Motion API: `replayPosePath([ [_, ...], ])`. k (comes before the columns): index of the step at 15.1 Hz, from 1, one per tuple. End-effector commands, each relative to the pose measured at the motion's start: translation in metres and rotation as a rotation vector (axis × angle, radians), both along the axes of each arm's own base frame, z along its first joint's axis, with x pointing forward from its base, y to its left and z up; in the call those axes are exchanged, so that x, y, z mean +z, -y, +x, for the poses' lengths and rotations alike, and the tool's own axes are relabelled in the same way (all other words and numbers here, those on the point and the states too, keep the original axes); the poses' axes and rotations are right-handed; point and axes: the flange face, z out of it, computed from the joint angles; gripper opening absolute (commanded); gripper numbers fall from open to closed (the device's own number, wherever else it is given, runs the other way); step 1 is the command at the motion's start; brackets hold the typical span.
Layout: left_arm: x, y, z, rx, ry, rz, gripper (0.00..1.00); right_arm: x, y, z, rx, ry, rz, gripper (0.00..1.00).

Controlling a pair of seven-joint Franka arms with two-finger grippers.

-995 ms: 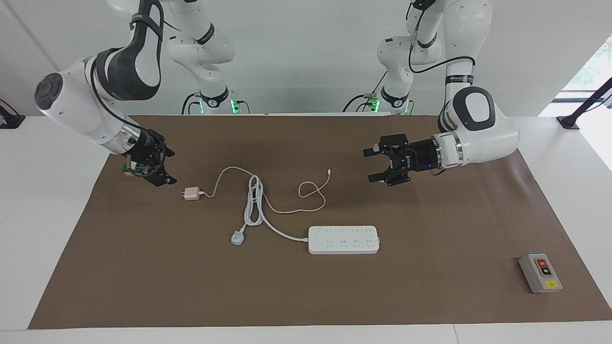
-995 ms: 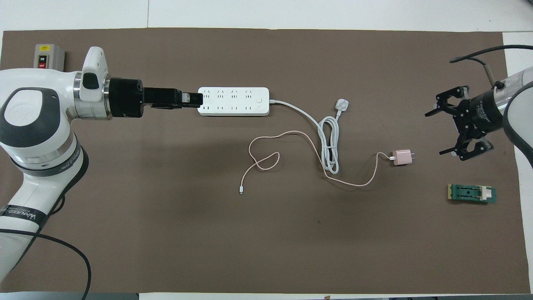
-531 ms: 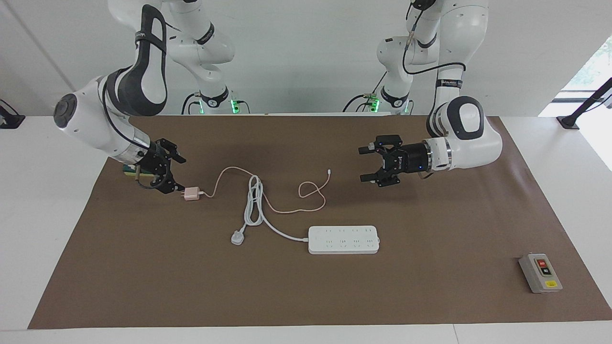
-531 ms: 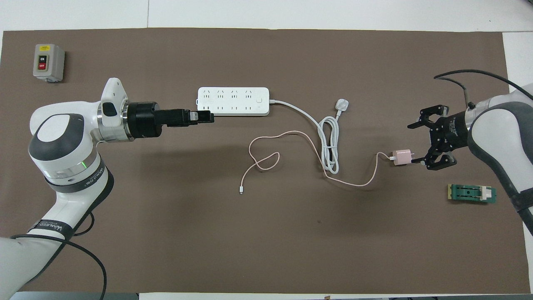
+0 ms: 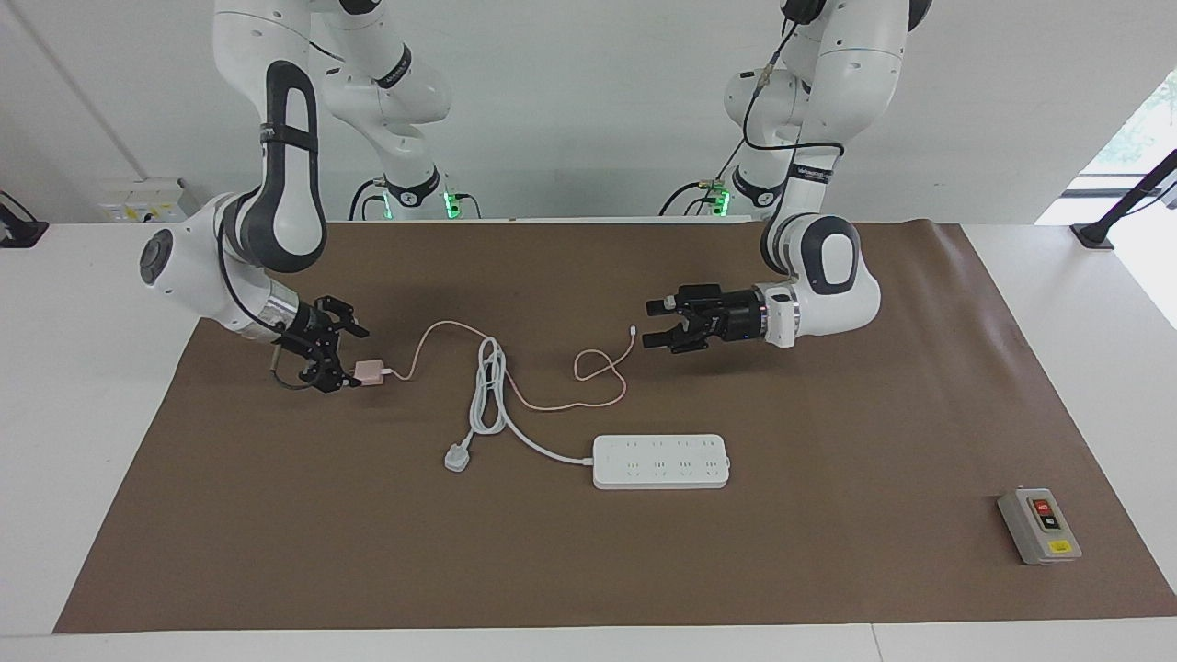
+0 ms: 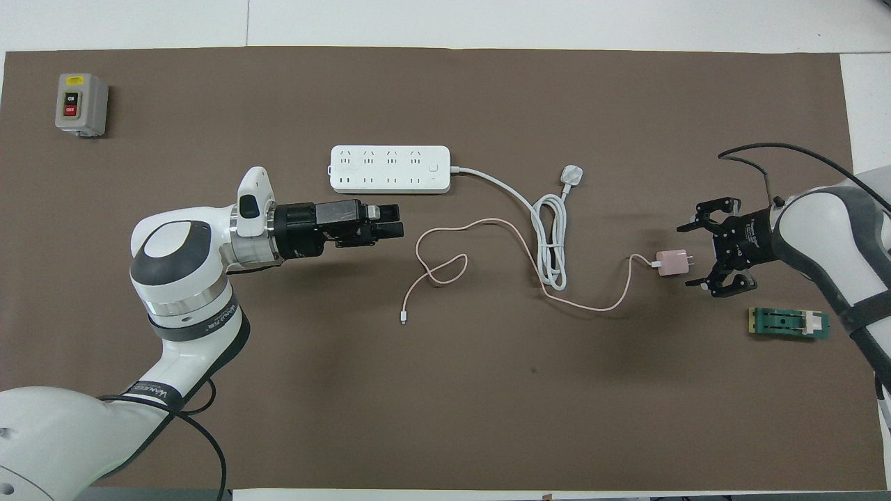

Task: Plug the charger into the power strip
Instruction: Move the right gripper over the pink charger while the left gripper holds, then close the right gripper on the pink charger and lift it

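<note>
Overhead view: charger prongs point toward the open right gripper.

1 camera looks down from high across the table, facing the robots — the other hangs above their end, looking steeply down. Both stand well back and share the brown mat — half a turn apart.
</note>
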Motion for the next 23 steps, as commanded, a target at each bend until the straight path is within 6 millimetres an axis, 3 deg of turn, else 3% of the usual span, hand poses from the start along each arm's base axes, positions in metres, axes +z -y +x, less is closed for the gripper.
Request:
replayPosePath([
  [1, 0.004, 0.012, 0.0, 0.027, -0.022, -0.012, 1.0, -0.011, 0.004, -0.003, 0.03, 0.029, 0.022, 1.0],
  [3, -0.004, 0.02, -0.002, 0.024, -0.043, -0.032, 1.0, -0.022, 0.011, -0.002, 0.063, 0.038, 0.032, 1.0],
  [8, -0.001, 0.029, -0.001, 0.013, -0.032, -0.032, 1.0, -0.035, 0.013, -0.001, 0.076, 0.059, 0.028, 1.0],
  [16, -0.005, 0.036, 0.002, -0.002, -0.034, -0.045, 1.0, -0.045, 0.015, -0.006, 0.097, 0.07, 0.021, 1.0],
  [17, -0.005, 0.036, 0.002, -0.003, -0.034, -0.046, 1.0, -0.046, 0.015, -0.007, 0.105, 0.074, 0.021, 0.96],
  [18, -0.004, 0.037, 0.002, -0.004, -0.033, -0.048, 1.0, -0.046, 0.016, -0.007, 0.103, 0.079, 0.017, 0.85],
  [22, -0.008, 0.036, 0.003, -0.002, -0.039, -0.047, 1.0, -0.044, 0.016, -0.005, 0.094, 0.084, 0.026, 0.18],
  [23, -0.008, 0.036, 0.003, -0.002, -0.039, -0.047, 1.0, -0.042, 0.015, -0.003, 0.093, 0.083, 0.03, 0.08],
])
